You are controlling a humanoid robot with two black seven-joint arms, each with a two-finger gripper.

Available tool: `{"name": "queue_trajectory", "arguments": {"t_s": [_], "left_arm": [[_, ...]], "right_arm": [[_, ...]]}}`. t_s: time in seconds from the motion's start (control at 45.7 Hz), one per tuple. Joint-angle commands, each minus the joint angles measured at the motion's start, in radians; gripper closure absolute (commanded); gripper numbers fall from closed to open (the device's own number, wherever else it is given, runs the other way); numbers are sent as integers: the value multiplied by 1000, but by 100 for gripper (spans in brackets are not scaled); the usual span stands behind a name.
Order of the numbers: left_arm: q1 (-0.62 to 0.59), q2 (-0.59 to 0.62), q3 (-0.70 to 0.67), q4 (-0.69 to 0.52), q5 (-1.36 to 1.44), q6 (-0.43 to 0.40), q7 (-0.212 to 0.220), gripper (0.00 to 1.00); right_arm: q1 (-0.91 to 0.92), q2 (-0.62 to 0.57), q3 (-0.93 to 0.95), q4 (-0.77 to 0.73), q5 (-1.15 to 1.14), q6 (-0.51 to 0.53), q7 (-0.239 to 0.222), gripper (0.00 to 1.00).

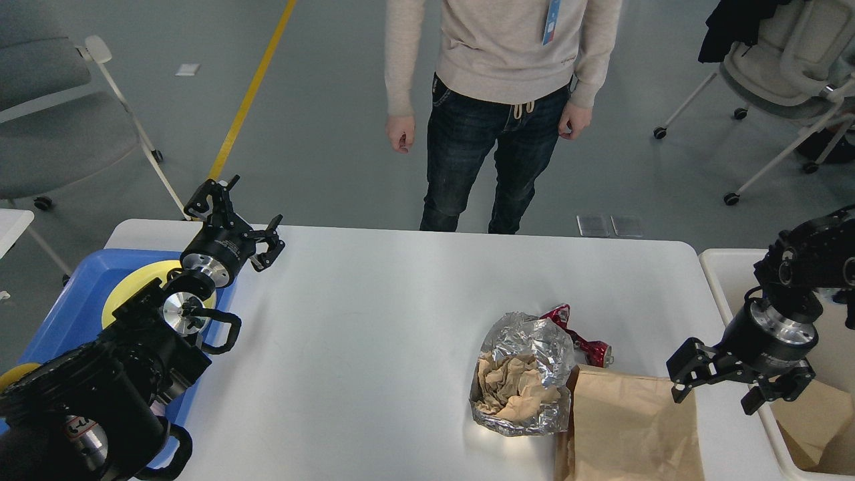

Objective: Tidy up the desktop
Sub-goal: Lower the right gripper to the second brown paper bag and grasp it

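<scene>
White counter point(374, 321) fills the middle, wide, hard and smooth. At its left sits a blue tray point(73, 300) with a yellow plate point(133, 284) inside. My left claw point(234, 214) hangs spread and empty there. A foil bag point(528, 347) holds crumpled paper. The brown bag point(628, 427) looks light and soft; I'd pinch its top edge. My right claw point(731, 381) is spread above it, beside the bin point(725, 267).

Both seven-joint arms are matte black, built of chunky rounded housings with polished silver metal rings at the wrist joints. The black two-finger left gripper point(234, 215) and right gripper point(718, 387) have angular linkage fingers (small white lettering marks a lower left-arm segment).
</scene>
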Motion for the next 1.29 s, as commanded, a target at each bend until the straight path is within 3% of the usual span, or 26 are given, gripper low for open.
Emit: {"name": "queue_trajectory", "arguments": {"t_s": [0.0, 0.394, 0.438, 0.547, 0.723, 0.744, 0.766, 0.832, 1.27], "left_arm": [[0, 0, 0, 0, 0, 0, 0, 4], [0, 0, 0, 0, 0, 0, 0, 4], [0, 0, 0, 0, 0, 0, 0, 4], [0, 0, 0, 0, 0, 0, 0, 4], [0, 0, 0, 2, 0, 0, 0, 4], [0, 0, 0, 0, 0, 0, 0, 4], [0, 0, 0, 0, 0, 0, 0, 4], [0, 0, 0, 0, 0, 0, 0, 4], [0, 0, 0, 0, 0, 0, 0, 4]], "right_arm": [[-101, 3, 31, -47, 0, -46, 0, 0], [-275, 6, 129, -149, 3, -47, 0, 0], [-290, 6, 134, -157, 5, -47, 0, 5], [-304, 6, 136, -171, 10, -61, 0, 32], [-336, -3, 154, -180, 8, -145, 3, 57], [-339, -3, 157, -182, 5, -150, 5, 65], [-342, -3, 159, -185, 2, -148, 5, 83], [-342, -3, 157, -185, -4, -150, 5, 100], [-286, -89, 155, -154, -131, -148, 15, 100]]}}
